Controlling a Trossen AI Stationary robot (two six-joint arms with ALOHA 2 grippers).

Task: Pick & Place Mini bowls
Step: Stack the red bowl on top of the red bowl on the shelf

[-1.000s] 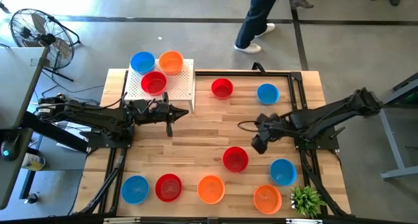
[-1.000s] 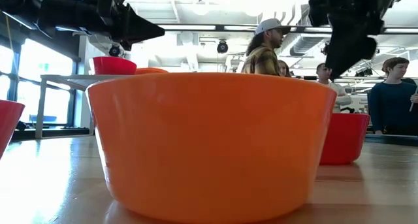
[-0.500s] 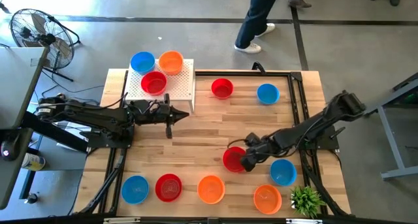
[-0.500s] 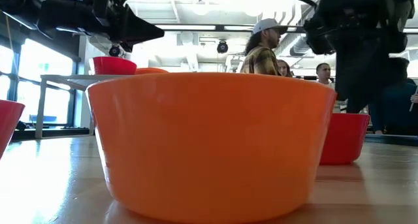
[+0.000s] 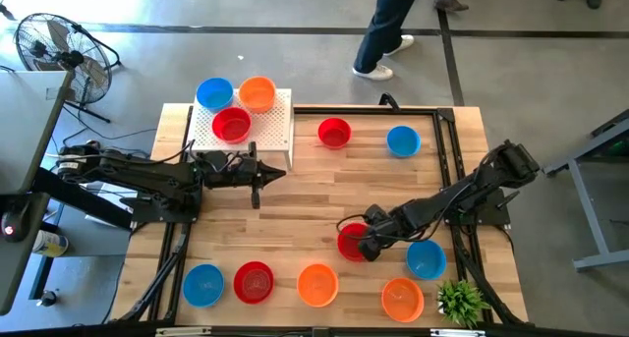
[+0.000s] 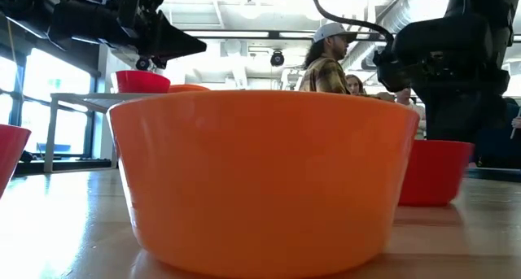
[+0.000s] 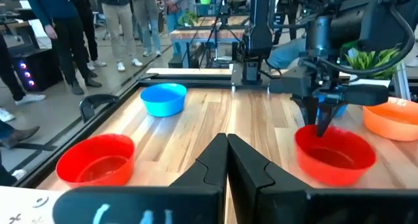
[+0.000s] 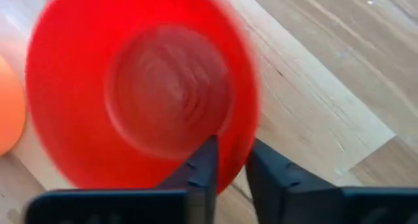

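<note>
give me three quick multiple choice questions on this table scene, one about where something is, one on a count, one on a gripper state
1. Where is the right gripper?
A. over the white stand
B. at the rim of the red bowl mid-table
C. beside the plant

2. How many bowls sit on the white stand?
A. three
B. one
C. five

3. How do the right gripper's fingers stand at the red bowl?
A. both inside it
B. both clear of it
C. one finger each side of its wall

Key: B, since the high view shows the right arm reaching down to that bowl; A, blue, orange and red sit there; C, the right wrist view shows the rim between the fingers.
</note>
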